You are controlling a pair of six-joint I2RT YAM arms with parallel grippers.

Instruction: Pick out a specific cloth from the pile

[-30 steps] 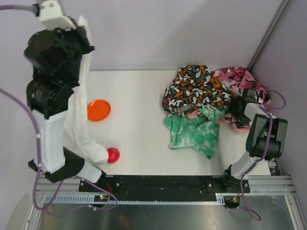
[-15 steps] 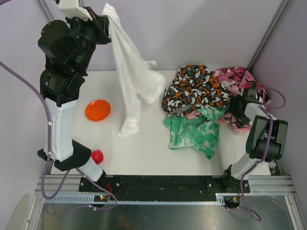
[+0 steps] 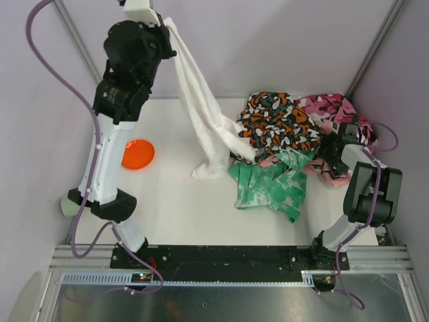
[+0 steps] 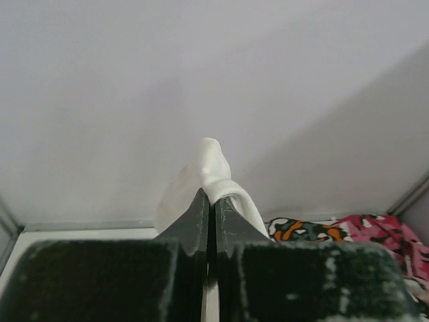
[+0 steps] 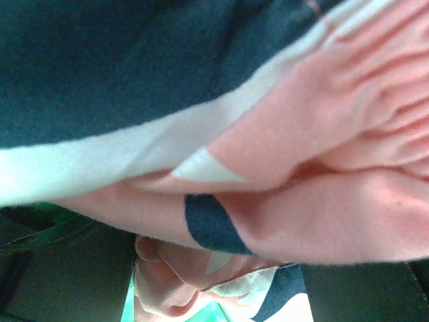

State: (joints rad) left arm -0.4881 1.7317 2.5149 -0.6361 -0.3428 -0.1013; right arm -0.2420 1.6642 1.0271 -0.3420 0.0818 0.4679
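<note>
The plain white cloth (image 3: 201, 107) hangs from my left gripper (image 3: 167, 30), which is raised high at the back left. Its lower end (image 3: 214, 161) trails on the table against the left edge of the pile (image 3: 278, 127). In the left wrist view my gripper (image 4: 209, 194) is shut on a fold of the white cloth (image 4: 213, 161). My right gripper (image 3: 332, 157) lies low in the pink cloth (image 3: 332, 111) at the pile's right side. In the right wrist view the pink cloth (image 5: 301, 168) fills the frame and bulges between the spread dark fingers (image 5: 53, 275).
An orange plate (image 3: 137, 153) lies on the table at the left. The green-white mottled cloth (image 3: 271, 181) spreads toward the front of the pile. The enclosure's walls stand at the back and the right. The red ball is out of view.
My left arm has swung from the far left toward the right and back, carrying the white cloth up and over. Its tail now touches the pile. The right arm has not moved.
</note>
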